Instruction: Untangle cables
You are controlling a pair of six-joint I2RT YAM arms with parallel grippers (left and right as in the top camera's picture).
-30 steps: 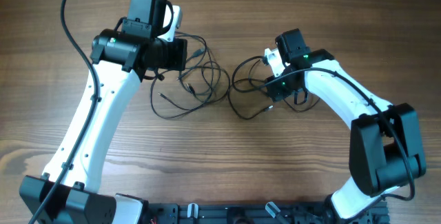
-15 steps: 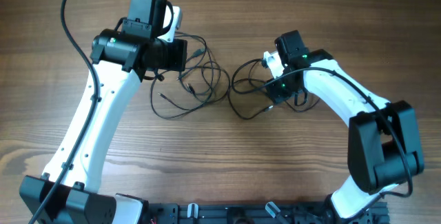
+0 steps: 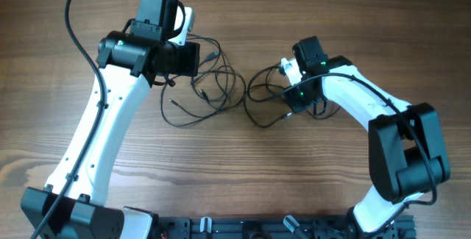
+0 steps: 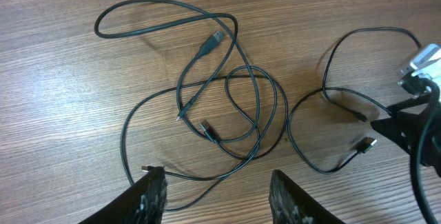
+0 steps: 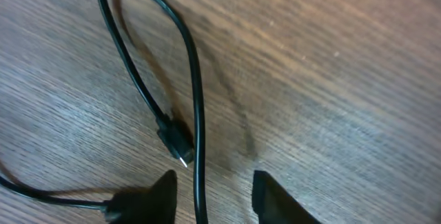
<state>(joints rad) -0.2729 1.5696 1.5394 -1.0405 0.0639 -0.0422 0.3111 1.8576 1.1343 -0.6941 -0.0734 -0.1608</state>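
Cables (image 4: 207,127) are lying looped on the table (image 4: 69,114). The left gripper (image 4: 217,184) is hovering open, and the right gripper (image 5: 212,179) is straddling one strand (image 5: 196,100), apparently unclamped, for pulling.

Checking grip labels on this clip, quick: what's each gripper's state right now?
Left gripper: open, empty.
Right gripper: open, straddling a cable, not clamped on it.

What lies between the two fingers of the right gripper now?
In the right wrist view, one strand of the black cable runs between the fingers of the right gripper, touching neither; only the wooden table shows beside it.
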